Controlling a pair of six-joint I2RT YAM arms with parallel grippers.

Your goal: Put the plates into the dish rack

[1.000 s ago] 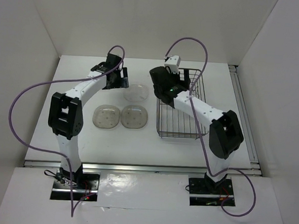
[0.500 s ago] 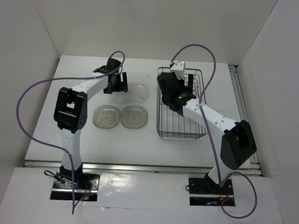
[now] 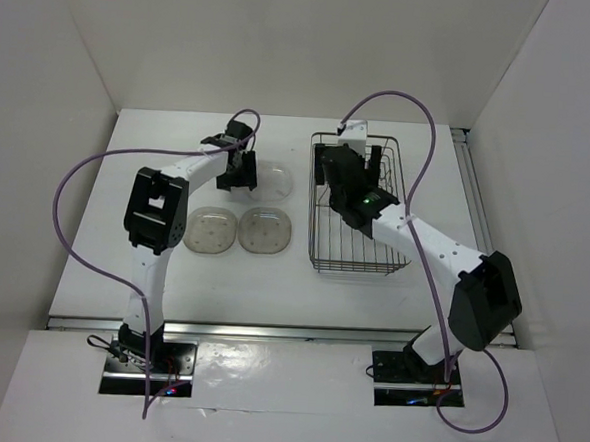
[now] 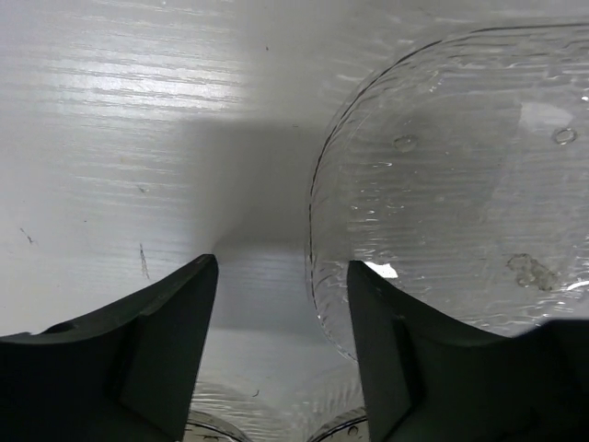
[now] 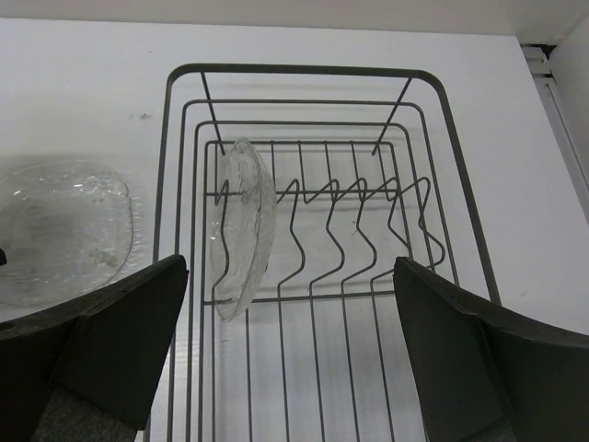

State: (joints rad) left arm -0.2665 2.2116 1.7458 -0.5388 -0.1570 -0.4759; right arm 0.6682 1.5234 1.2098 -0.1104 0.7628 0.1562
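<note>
Counting one plate (image 5: 241,226) standing in the dish rack (image 5: 304,72) under my released right tool (image 5: 290,265), I see three waiting on the bench (image 3: 371,296), my left tool (image 4: 281,267) agape astride the far clear plate (image 3: 275,183) rim.

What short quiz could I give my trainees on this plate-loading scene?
1. How many plates stand in the dish rack?
2. True or false: the right hand is holding a plate.
3. The left hand is at: A) the rim of the far clear plate; B) a near grey plate; C) the rack.

Key:
1. One, an upright plate at the rack's left end.
2. False: it hangs open and empty over the rack.
3. A
</note>
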